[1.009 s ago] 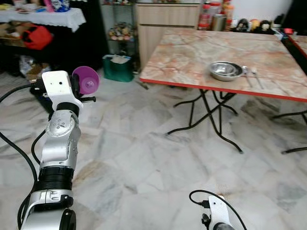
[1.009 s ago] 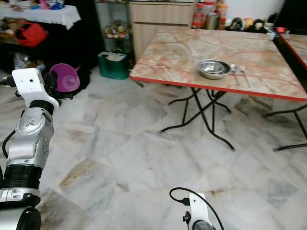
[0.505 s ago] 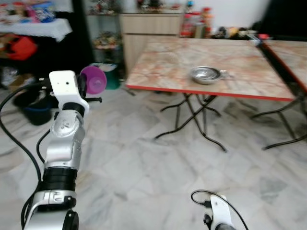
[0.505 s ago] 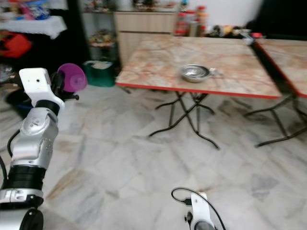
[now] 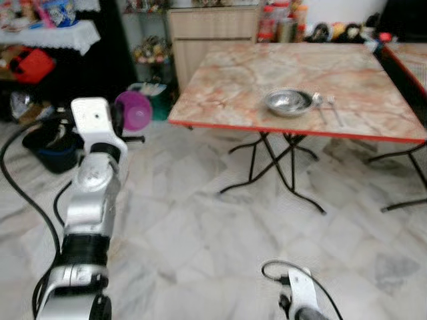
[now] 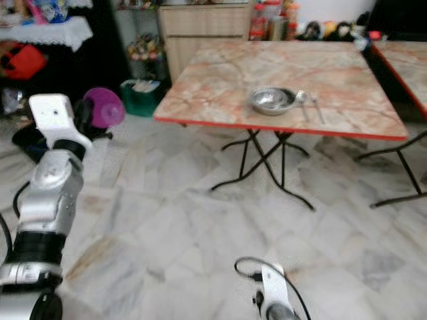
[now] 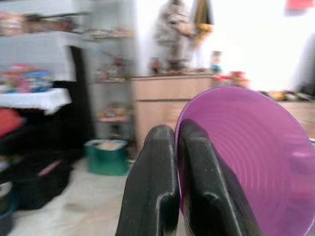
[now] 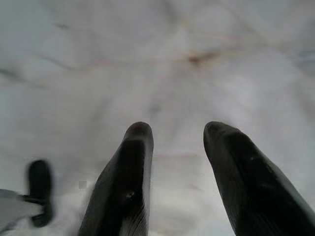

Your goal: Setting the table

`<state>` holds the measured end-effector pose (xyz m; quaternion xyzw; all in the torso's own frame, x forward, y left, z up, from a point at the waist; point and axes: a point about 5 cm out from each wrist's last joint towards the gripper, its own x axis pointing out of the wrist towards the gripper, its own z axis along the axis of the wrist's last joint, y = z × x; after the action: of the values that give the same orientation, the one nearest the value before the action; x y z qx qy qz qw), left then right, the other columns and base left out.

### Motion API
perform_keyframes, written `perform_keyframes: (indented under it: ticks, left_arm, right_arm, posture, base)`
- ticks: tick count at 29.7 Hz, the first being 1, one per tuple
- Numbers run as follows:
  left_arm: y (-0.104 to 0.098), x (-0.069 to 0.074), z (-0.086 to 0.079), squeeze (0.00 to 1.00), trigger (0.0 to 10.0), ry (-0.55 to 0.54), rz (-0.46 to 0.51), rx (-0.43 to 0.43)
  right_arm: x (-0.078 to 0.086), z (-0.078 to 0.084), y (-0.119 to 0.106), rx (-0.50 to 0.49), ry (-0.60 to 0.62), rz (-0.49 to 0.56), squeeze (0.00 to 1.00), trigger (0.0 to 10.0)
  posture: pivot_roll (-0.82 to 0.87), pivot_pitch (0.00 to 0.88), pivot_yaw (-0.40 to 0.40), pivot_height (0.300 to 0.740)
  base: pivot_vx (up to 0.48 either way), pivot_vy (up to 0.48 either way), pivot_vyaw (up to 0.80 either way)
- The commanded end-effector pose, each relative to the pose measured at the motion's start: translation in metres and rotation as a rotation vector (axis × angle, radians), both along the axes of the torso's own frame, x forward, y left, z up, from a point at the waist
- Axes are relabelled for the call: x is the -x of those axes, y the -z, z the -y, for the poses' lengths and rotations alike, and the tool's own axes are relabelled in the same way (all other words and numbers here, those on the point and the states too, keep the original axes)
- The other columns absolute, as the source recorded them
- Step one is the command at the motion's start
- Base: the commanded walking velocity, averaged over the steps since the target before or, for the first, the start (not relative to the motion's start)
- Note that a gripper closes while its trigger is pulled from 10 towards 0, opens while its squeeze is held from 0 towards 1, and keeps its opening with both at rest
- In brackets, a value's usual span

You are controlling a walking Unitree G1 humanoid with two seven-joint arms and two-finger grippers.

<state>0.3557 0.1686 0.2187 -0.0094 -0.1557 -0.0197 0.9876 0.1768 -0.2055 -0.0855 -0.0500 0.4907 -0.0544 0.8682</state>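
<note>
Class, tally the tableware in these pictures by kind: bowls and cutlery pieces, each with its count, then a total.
Bowls: 2, a purple bowl held in the left pincer and a steel bowl on the table.
Cutlery pieces: 2, beside the steel bowl.
Total: 4

Pale marble floor (image 5: 200, 227) lies beneath the jaws. Ahead stands a folding counter (image 5: 233, 87) with a marbled top, a wooden cabinet (image 5: 210, 30) behind it, and a white wall (image 5: 333, 10).

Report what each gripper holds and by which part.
The left gripper pinches the round purple plastic bowl by its rim, jaws closed on it. The right gripper holds nothing, jaws apart.
</note>
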Motion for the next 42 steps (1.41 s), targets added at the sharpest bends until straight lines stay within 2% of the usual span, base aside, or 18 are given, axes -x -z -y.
perform_keyframes:
  ticks: [1, 10, 18, 22, 42]
  left_arm:
    - [-0.0114, 0.0009, -0.0154, 0.00, 10.0, -0.048, 0.040, -0.011]
    - [-0.0111, 0.0013, -0.0139, 0.00, 10.0, -0.042, 0.040, -0.012]
    - [-0.0124, 0.0001, -0.0131, 0.00, 10.0, -0.041, 0.041, -0.012]
    - [-0.0123, -0.0002, -0.0123, 0.00, 10.0, -0.038, 0.041, -0.010]
    - [-0.0122, 0.0000, -0.0113, 0.00, 10.0, -0.032, 0.036, -0.015]
  right_arm:
    - [-0.0118, -0.0128, -0.0038, -0.027, -0.013, 0.038, 0.00, 10.0]
    - [-0.0123, -0.0126, -0.0039, -0.026, 0.002, 0.033, 0.00, 10.0]
    - [-0.0133, -0.0116, -0.0044, -0.019, -0.009, 0.025, 0.00, 10.0]
    - [-0.0132, -0.0094, -0.0042, 0.027, -0.051, -0.023, 0.00, 10.0]
    - [-0.0140, -0.0093, -0.0046, 0.019, -0.046, -0.019, 0.00, 10.0]
  posture:
    - [0.08, 0.000, 0.028, 0.740]
    - [0.07, 0.000, 0.030, 0.740]
    - [0.07, 0.000, 0.026, 0.740]
    - [0.07, 0.000, 0.025, 0.740]
    - [0.07, 0.000, 0.025, 0.740]
  base:
    - [0.480, 0.000, 0.00]
    - [0.480, 0.000, 0.00]
    - [0.480, 0.000, -0.70]
    - [0.480, 0.000, 0.00]
    - [0.480, 0.000, 0.00]
